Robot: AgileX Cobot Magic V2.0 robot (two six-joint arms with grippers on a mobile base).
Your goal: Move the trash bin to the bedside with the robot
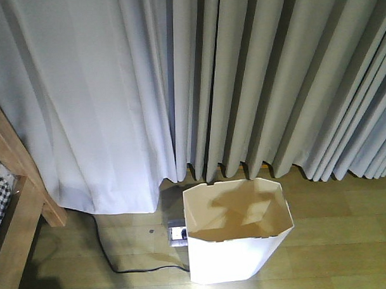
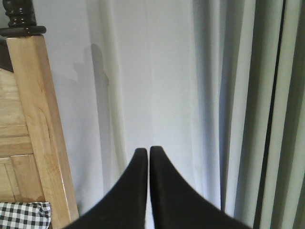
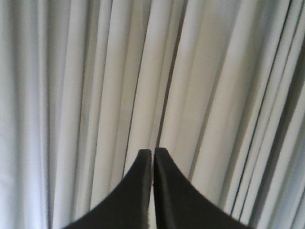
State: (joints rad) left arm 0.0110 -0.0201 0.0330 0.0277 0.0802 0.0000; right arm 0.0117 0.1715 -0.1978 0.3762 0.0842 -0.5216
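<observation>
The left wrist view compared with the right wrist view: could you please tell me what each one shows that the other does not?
Only the left wrist view shows the bedside: a light wooden post with a dark finial and a patch of checked bedding, beside the left gripper. Only the right wrist view shows the right gripper. Both share pale curtains behind closed black fingertips, and neither shows the trash bin.

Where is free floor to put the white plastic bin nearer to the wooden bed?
Bare floor lies between the wooden bed frame and the white plastic bin, though a black cable crosses it. The floor right of the bin, below the grey curtains, is open. Near the floor socket it is crowded.
</observation>
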